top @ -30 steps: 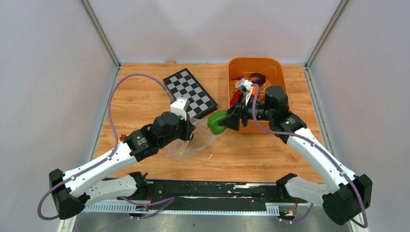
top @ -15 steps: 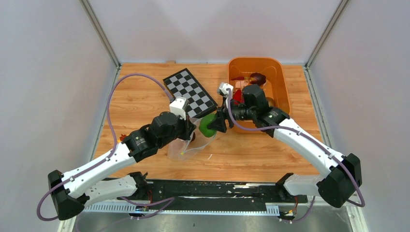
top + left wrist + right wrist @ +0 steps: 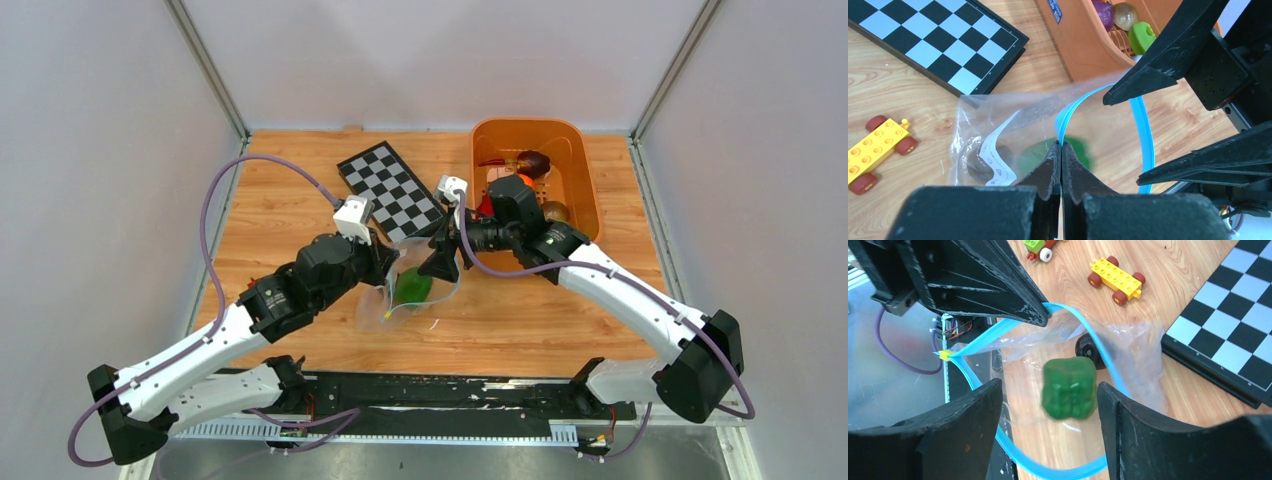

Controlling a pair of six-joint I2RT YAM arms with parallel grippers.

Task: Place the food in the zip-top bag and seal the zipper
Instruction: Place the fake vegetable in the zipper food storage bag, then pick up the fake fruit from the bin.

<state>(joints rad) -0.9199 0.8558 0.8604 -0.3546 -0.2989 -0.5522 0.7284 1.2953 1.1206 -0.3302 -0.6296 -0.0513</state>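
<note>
1. The wooden surface [image 3: 300,200] carries an orange basket [image 3: 585,180] at far right.
2. The zip-top bag [image 3: 973,135] sits near centre, mouth gaping.
3. The left claw [image 3: 1061,150] is clamped on its blue zipper [image 3: 1146,135] strip.
4. The right claw [image 3: 1048,390] spreads wide over the mouth.
5. A green pepper [image 3: 1069,387], blurred, sits inside the bag, touching neither finger.

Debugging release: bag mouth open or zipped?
Open. The zipper spreads in a wide loop, the green pepper visible through it; the left fingers pinch one lip.
</note>
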